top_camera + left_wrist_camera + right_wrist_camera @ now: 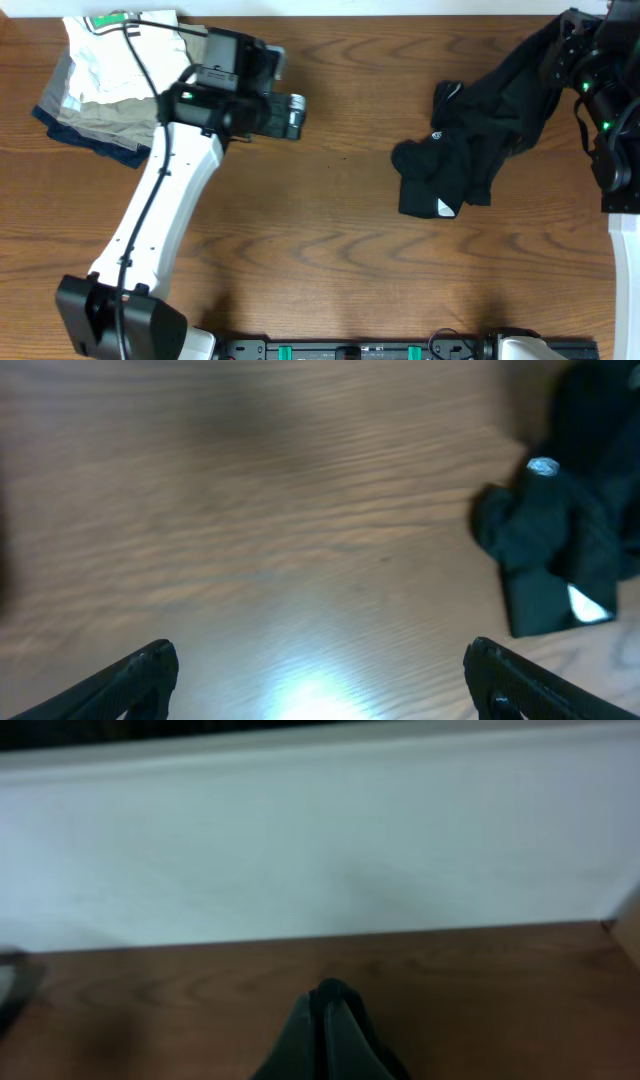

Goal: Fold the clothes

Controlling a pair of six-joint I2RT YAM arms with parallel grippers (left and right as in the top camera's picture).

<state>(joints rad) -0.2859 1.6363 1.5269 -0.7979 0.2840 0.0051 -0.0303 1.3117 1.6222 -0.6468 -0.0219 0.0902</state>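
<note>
Our right tool (325,1005) looks pinched shut on the clothes (480,140), bunched up at the right of the tabletop (340,220), left tool (320,655) wide open and empty, so we risk that thin grip slipping mid-lift.

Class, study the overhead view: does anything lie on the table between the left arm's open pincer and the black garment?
Nothing visible does. Only bare table separates the left pincer from the black garment. The folded pile lies on the other side of that arm, away from the path.
</note>
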